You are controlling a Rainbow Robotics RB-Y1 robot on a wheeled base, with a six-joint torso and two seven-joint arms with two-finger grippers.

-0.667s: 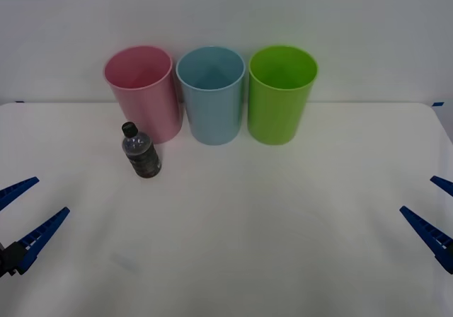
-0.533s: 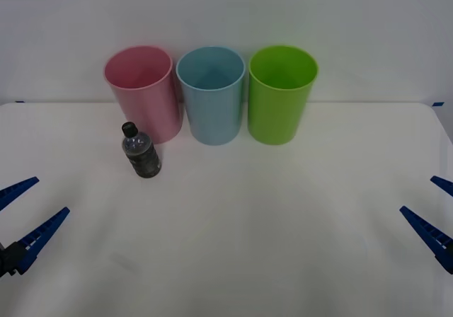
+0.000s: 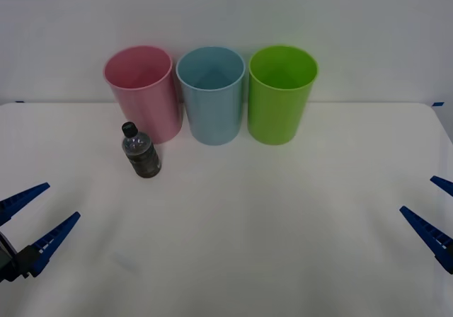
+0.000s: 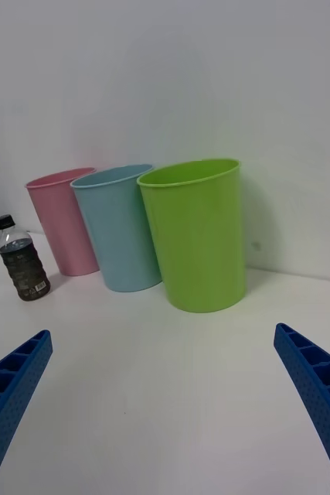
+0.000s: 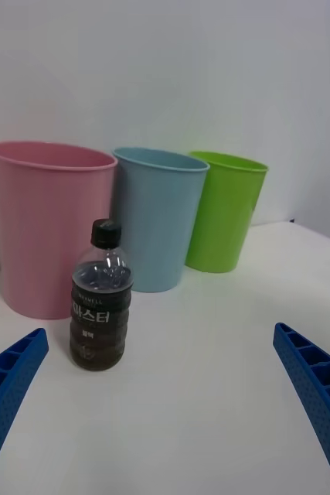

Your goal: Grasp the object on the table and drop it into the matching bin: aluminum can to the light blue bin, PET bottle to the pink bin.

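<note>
On your wide white flat desk (image 3: 283, 211) the small clear plastic bottle with a black screw cap and dark lower body (image 3: 141, 151) stands upright, just in front of the tall round pink plastic bin (image 3: 143, 92) and slightly to its left side, with a small gap between them. You have the light blue plastic bin of the same shape (image 3: 211, 94) next to the pink one, and a green plastic bin (image 3: 280, 93) beyond that, all three in a row along the far edge of the desk. Your left gripper (image 3: 30, 216) hovers high over the near left of the desk, its blue ribbed fingers spread wide and holding nothing, well apart from the bottle. Your right gripper (image 3: 433, 214) sits at the near right edge, likewise spread open and empty, far from the bins.
</note>
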